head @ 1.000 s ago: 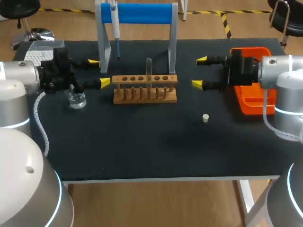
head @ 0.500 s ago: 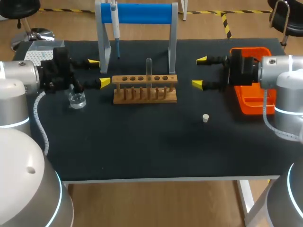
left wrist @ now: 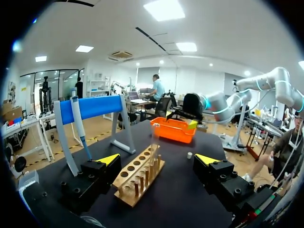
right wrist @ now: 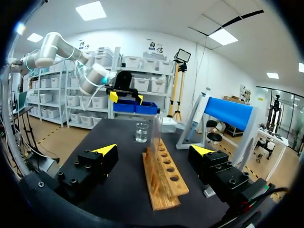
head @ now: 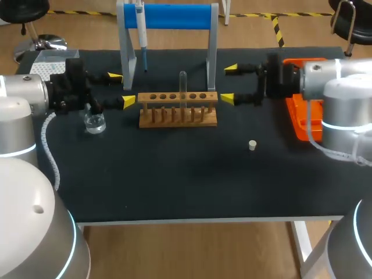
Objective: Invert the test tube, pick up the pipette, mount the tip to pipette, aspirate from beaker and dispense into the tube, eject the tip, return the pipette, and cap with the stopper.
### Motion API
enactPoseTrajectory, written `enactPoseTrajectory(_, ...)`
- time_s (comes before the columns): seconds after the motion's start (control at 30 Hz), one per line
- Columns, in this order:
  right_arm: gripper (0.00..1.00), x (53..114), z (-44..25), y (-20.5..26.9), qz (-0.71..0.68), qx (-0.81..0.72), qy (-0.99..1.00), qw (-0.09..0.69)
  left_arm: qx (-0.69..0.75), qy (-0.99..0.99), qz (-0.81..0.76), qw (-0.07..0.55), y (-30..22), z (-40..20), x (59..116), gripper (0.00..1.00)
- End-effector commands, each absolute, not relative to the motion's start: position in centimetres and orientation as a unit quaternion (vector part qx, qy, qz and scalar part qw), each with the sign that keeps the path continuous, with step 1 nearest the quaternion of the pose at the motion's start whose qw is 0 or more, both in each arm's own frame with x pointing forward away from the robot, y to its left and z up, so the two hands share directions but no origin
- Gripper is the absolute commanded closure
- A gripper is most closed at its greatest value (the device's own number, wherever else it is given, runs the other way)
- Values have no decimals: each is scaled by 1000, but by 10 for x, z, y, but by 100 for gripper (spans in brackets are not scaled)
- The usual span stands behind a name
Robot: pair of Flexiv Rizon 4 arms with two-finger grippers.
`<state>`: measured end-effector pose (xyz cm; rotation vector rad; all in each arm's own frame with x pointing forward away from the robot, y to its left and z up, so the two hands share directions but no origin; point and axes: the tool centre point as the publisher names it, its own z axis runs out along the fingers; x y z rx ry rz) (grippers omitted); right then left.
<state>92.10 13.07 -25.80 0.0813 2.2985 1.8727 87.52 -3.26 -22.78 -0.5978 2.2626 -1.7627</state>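
A clear glass test tube [head: 182,87] stands upside down in the 6-hole wooden rack [head: 178,116] on the black counter [head: 174,174]. The left jaws are apart and empty just off the rack's left end, beside a small glass beaker [head: 94,123]. The right jaws, also apart and empty, sit just off its right end. A white-and-blue pipette [head: 142,35] hangs on the blue-barred stand [head: 174,16] behind the rack. A small white stopper [head: 252,145] lies near an orange tray [head: 302,122].

rack [head: 178,116] sitting mid surface [head: 174,186], test tube [head: 182,84] standing in it | beaker [head: 94,124] sitting near left edge | stopper [head: 252,145] lying toward right edge
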Motion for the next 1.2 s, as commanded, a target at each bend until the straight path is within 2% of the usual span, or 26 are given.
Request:
enactPoseTrajectory(0.03, 0, 942, -264, 156, 644, 5, 764, 46, -203, 767, -599, 107, -32, -228, 874, 0)
enactPoseTrajectory(0.27, 0, 940, -262, 187, 667, -3, 745, 1, -203, 767, -599, 107, -32, -228, 874, 0)
enactPoseTrajectory(0.87, 0, 928, -275, 226, 679, -14, 734, -21, -203, 767, -599, 107, -32, -228, 874, 0)
enactPoseTrajectory(0.9, 1, 928, -276, 227, 678, -14, 735, -23, -203, 767, -599, 107, -32, -228, 874, 0)
enactPoseTrajectory(0.93, 7, 928, -277, 229, 678, -14, 734, -23, -203, 767, -599, 107, -32, -228, 874, 0)
enactPoseTrajectory(1.1, 16, 931, -282, 236, 678, -15, 735, -27, -203, 767, -599, 107, -32, -228, 874, 0)
enactPoseTrajectory(1.2, 18, 936, -282, 239, 678, -17, 735, -26, -203, 767, -599, 107, -32, -228, 874, 0)
